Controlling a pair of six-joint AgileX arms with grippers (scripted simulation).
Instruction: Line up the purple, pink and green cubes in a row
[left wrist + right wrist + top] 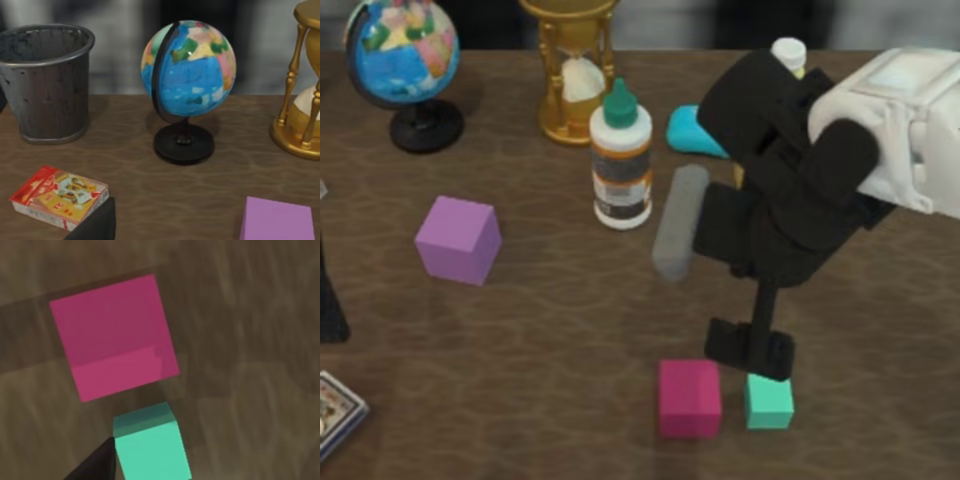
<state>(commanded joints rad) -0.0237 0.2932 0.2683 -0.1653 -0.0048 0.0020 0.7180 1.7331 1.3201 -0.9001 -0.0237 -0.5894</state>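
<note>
The magenta-pink cube (pixel 689 397) and the smaller teal-green cube (pixel 768 401) sit side by side on the table near the front edge, a narrow gap between them. My right gripper (pixel 750 348) hovers open just behind the green cube. In the right wrist view one dark fingertip (pixel 100 462) lies at the edge of the green cube (pixel 150 447), with the pink cube (pixel 114 335) beyond. The light purple cube (pixel 458 238) stands alone at the left and shows in the left wrist view (pixel 277 220). My left gripper (pixel 328 310) is parked open at the left edge.
Along the back stand a globe (pixel 402 55), a gold hourglass (pixel 575 70), a glue bottle (pixel 621 160) and a turquoise soap bar (pixel 690 130). A card box (pixel 335 410) lies front left, and a metal bin (pixel 45 82) stands far left.
</note>
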